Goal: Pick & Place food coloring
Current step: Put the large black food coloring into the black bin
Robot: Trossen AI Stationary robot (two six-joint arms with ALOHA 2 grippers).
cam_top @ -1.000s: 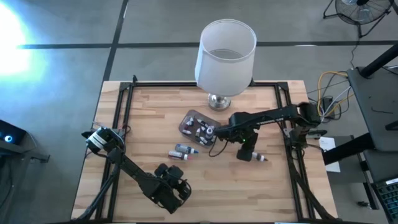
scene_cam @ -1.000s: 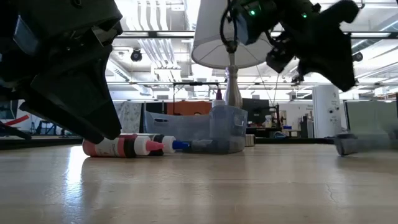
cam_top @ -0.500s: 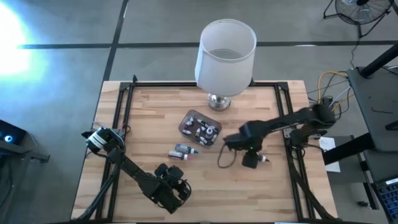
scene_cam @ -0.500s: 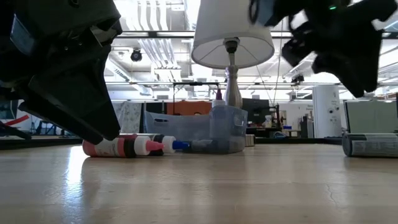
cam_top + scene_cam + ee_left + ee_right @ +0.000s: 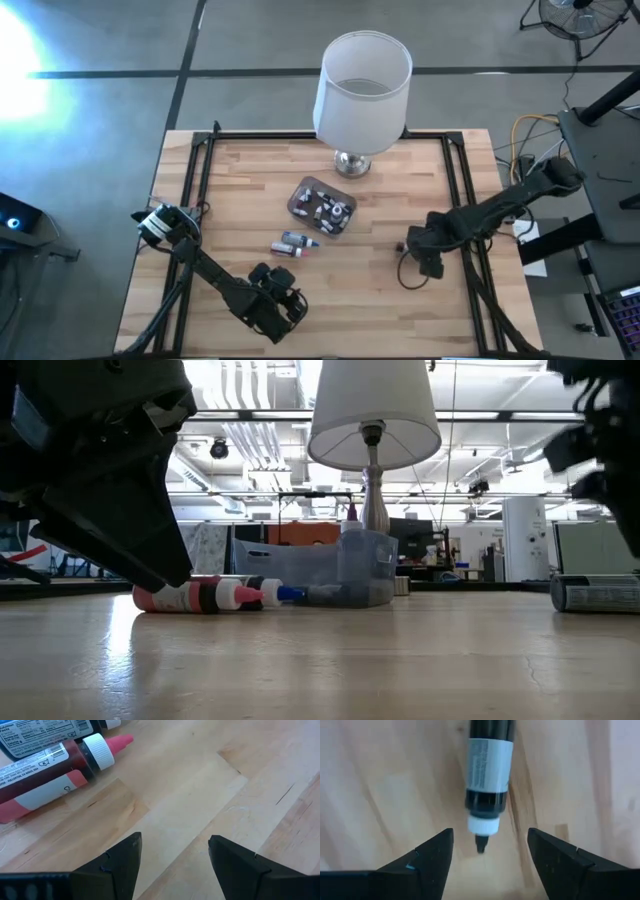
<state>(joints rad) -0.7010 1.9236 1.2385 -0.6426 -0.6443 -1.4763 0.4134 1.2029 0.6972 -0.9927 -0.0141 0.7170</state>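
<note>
One dark food coloring bottle (image 5: 488, 767) lay flat on the wooden table (image 5: 250, 180), its black tip between the spread fingers of the right gripper (image 5: 490, 852), which touched nothing and had let it go; in the low view that bottle (image 5: 593, 593) rested alone at the table's right side. Two more bottles (image 5: 293, 243) lay side by side near the table's middle, one with a red cap (image 5: 112, 747) showing just ahead of the left gripper (image 5: 172, 855), whose fingers stood wide apart and empty near the front edge. A cluster of further bottles, too small to count, sat in one small tub (image 5: 322, 208) just in front of the single white-shaded lamp (image 5: 362, 90) at the back edge. The table was pale butcher-block wood with a black frame (image 5: 205, 150) along its sides. Beyond it lay a grey floor, and the low view showed a large room with ceiling lights (image 5: 250, 435) and storage bins (image 5: 280, 565).
</note>
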